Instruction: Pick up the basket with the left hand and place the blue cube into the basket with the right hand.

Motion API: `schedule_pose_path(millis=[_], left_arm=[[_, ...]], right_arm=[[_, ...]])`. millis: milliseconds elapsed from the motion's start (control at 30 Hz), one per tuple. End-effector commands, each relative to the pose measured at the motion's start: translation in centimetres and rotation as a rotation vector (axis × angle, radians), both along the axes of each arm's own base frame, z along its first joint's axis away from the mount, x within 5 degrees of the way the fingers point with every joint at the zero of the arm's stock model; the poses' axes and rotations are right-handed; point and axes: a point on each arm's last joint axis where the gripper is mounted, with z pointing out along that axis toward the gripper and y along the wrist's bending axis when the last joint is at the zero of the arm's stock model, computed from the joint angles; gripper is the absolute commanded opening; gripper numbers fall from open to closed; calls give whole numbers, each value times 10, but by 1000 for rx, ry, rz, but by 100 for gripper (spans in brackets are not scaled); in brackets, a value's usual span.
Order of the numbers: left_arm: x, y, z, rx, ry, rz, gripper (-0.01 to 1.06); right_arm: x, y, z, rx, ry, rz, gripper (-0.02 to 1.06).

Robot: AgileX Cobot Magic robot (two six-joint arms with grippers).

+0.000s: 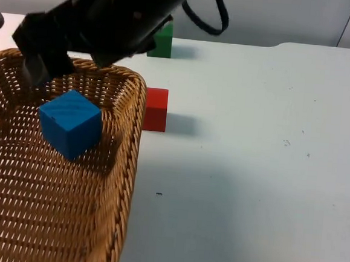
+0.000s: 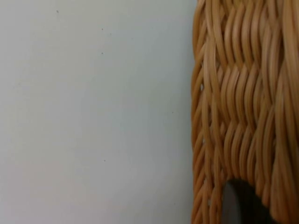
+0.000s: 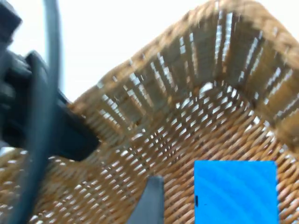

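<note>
The woven wicker basket (image 1: 121,163) takes up the left of the top view, and the blue cube (image 1: 70,123) lies inside it on the weave. In the right wrist view the blue cube (image 3: 236,193) sits on the basket floor (image 3: 187,130), apart from my right fingertip (image 3: 150,200). My right gripper (image 1: 39,66) hangs open over the basket's far end, above and behind the cube. My left gripper (image 3: 70,135) is shut on the basket's rim. In the left wrist view its fingertip (image 2: 236,205) presses against the basket wall (image 2: 243,93).
A red cube (image 1: 155,109) stands on the white table (image 1: 250,173) just right of the basket's far corner. A green cube (image 1: 161,40) sits farther back, partly under the right arm. Bare table stretches to the right.
</note>
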Motion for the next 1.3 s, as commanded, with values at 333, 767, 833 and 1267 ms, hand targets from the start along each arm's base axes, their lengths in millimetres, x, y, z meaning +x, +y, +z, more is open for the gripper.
schedule_pose_path(millis=[333, 767, 833, 1267], left_arm=[[2, -1, 3, -30, -8, 14, 0], [9, 8, -1, 80, -65, 72, 0], [10, 10, -3, 107, -70, 68, 0], [31, 20, -34, 129, 13, 62, 0]], right_arm=[[-39, -54, 58, 37, -180, 27, 77], [-124, -158, 41, 129, -262, -33, 77], [-138, -174, 45, 152, -290, -32, 77], [-194, -236, 69, 252, -364, -11, 77]])
